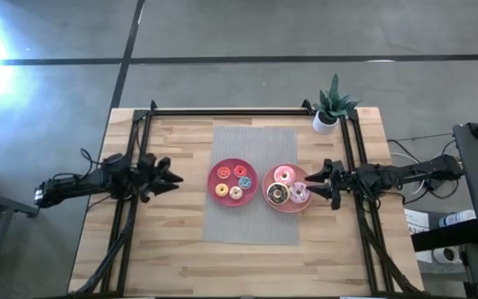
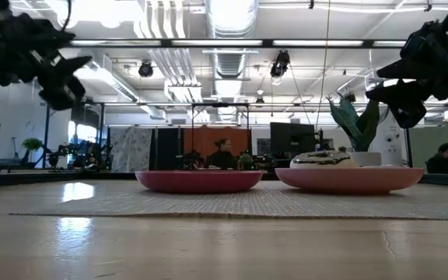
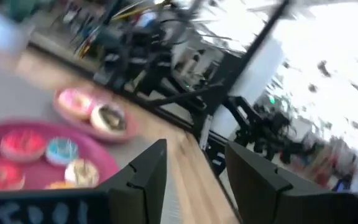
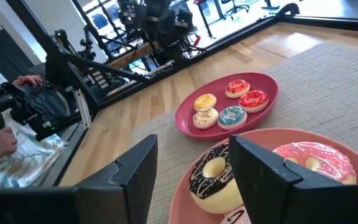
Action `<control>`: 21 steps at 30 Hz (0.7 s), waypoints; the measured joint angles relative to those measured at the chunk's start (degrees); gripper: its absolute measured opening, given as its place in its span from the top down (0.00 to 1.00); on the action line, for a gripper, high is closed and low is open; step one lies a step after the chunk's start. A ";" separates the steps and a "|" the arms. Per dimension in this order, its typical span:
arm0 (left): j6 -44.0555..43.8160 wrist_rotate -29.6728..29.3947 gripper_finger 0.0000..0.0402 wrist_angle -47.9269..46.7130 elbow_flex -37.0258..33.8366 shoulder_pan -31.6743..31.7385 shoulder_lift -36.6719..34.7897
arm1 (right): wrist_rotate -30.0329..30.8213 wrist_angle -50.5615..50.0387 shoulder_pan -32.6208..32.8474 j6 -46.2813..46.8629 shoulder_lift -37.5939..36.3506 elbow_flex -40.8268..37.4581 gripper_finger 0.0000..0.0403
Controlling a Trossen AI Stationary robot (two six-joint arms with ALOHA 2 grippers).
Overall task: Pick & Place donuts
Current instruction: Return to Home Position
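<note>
- The pink-iced donut [image 4: 312, 158] lies at 12 o'clock on the right pink plate [image 2: 356, 180]. The chocolate-iced donut [image 4: 213, 177] lies at 8 o'clock and the pale pink-white donut [image 1: 299, 194] at 4 o'clock.
- The left pink plate [image 2: 198, 181], at 9 o'clock of the right one with their rims almost touching, carries five tiny rings. A red donut [image 1: 222, 173] lies at 11 o'clock and a second red donut [image 1: 241, 171] at 1 o'clock. The blue donut [image 4: 232, 115] lies at 3 o'clock, the cream donut [image 4: 205, 116] at 5 o'clock and the yellow donut [image 4: 205, 101] at 8 o'clock.
- Both plates rest on a grey woven mat [image 1: 251, 228] in the middle of the wooden surface [image 1: 181, 257].
- My right pincer [image 1: 312, 183] hangs just beside the right plate's 3 o'clock rim. It is raised off the surface, its fingers spread apart and holding nothing.
- My left pincer [image 1: 175, 177] is at 9 o'clock of the left plate, off the mat and clear of the rim. It too is lifted, its fingers apart and empty.
- A potted plant [image 1: 333, 108] stands at the surface's far right corner, around 1 o'clock from the plates.
- Beyond the surface a person [image 2: 224, 152] sits in the room.
</note>
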 joint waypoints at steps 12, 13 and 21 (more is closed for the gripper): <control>33.58 -7.63 0.66 -2.12 -0.15 -8.95 -0.02 | 0.02 0.00 0.00 -0.01 0.00 0.00 0.53; 33.59 -8.57 0.66 -2.13 -0.15 -9.26 -0.02 | 0.04 0.00 -0.02 -0.01 0.00 0.00 0.53; 29.04 -9.36 0.66 -2.16 -0.17 -8.97 0.67 | 0.04 -0.21 0.00 -0.01 0.00 0.00 0.53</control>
